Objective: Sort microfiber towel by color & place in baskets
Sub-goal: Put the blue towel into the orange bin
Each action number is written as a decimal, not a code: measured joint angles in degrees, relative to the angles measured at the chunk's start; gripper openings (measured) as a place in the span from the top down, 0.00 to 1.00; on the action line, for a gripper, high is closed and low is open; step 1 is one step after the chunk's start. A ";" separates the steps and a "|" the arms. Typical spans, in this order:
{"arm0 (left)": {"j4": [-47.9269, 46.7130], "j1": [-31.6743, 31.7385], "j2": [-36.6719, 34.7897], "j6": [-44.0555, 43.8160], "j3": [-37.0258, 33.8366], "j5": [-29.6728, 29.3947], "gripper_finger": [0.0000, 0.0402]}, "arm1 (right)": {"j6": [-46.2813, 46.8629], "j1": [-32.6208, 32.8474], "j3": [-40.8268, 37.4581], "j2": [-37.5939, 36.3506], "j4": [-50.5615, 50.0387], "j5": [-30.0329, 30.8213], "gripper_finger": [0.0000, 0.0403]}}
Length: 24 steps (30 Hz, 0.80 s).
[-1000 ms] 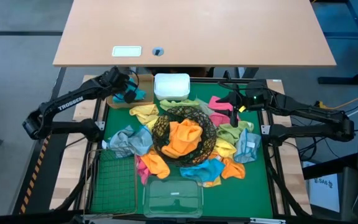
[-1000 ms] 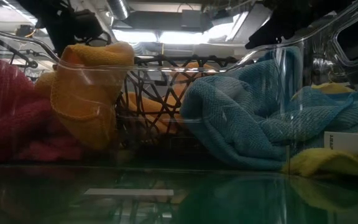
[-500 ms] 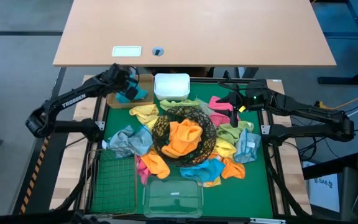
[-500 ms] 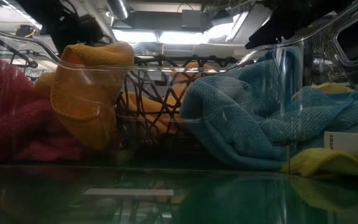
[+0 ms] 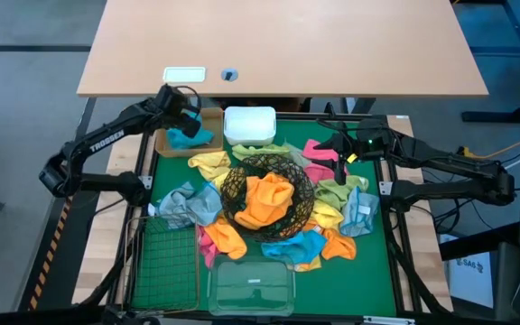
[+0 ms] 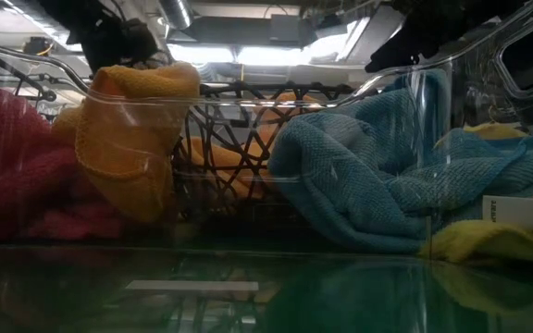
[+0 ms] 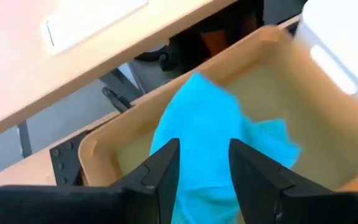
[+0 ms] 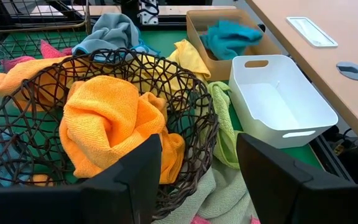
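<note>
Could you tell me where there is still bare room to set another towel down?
The white tub is empty, as are the green mesh basket and the clear box. The tan tray holds one blue towel under the left gripper. The middle is crowded: towels ring the black wire bowl, which is full of orange ones. The right gripper waits nearby.

i'm looking into a robotics lab: a green-matted surface (image 5: 377,271) on a metal frame, a bare wooden desk (image 5: 283,45) behind it, grey floor (image 5: 25,81), ceiling strip lights (image 6: 179,13).
</note>
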 joint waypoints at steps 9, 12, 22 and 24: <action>-13.11 -2.82 -0.07 -4.62 4.80 25.31 0.67 | 0.01 0.00 0.00 0.00 0.00 0.00 0.49; -19.48 -6.72 -0.07 -4.79 4.78 33.33 0.67 | -0.01 0.00 0.00 0.00 0.00 0.00 0.49; -21.42 -25.03 -0.04 -8.42 4.78 29.78 0.67 | 0.01 0.00 0.00 0.00 0.00 0.00 0.49; -21.42 -28.28 -0.04 -10.84 4.78 29.88 0.67 | 0.00 0.00 0.00 0.00 -0.02 0.00 0.49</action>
